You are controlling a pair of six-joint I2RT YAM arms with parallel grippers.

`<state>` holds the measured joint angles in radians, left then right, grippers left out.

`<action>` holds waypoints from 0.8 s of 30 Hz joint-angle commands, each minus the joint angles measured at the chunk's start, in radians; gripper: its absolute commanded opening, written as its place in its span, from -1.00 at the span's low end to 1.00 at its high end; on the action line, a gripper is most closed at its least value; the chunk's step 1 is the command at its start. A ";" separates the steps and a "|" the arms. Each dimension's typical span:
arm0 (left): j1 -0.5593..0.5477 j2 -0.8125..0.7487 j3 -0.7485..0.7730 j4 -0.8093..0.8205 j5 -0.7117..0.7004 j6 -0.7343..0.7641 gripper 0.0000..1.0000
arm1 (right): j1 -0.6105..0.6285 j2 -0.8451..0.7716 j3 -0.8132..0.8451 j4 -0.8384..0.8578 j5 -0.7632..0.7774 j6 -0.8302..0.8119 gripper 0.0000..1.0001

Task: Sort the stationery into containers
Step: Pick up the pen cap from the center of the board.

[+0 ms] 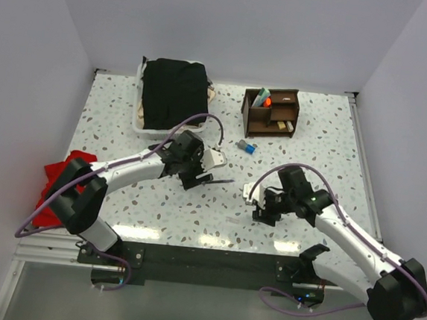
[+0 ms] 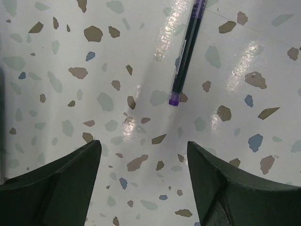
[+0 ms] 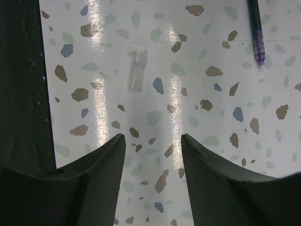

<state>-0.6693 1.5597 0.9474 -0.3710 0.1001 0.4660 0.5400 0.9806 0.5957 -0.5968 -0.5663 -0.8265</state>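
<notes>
Speckled terrazzo tabletop [image 1: 325, 162] stretches between plain white walls. At the upper right of the top view, the wooden organiser [image 1: 270, 112] holds some stationery, including an orange-capped marker [image 1: 266, 102] in its rear left compartment. A blue-grey sharpener [image 1: 246, 146] lies loose just in front of it.

A dark pen [image 1: 217, 181] lies near centre frame, and picking it up looks like the step in hand, since the left gripper [image 2: 143, 150] hovers just beside it. In the left wrist view the pen runs from the top edge down toward the middle. It lies beyond the fingertips and to the right of the gap between them. This gripper is spread wide and grasps nothing.

As I judge it, the next move calls for reaching forward and a little right until the barrel lies between the fingers, then lowering and closing across it.

The right gripper [image 3: 153, 141] is likewise released and empty. A small clear cap-like piece [image 3: 138, 70] lies ahead of it in the upper left of its view, and the pen's purple tip shows at the upper right.
</notes>
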 commanded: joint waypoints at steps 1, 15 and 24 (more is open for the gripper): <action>0.023 -0.018 -0.027 0.064 0.030 -0.041 0.57 | 0.086 0.062 0.001 0.164 0.045 0.062 0.01; 0.171 -0.032 -0.024 0.046 0.065 -0.066 0.54 | 0.313 0.251 0.027 0.282 0.181 0.175 -0.11; 0.174 -0.041 -0.024 0.066 0.093 -0.087 0.52 | 0.318 0.313 0.029 0.299 0.226 0.211 -0.14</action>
<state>-0.4999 1.5589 0.9035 -0.3470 0.1593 0.4019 0.8509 1.2800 0.5964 -0.3431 -0.3782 -0.6418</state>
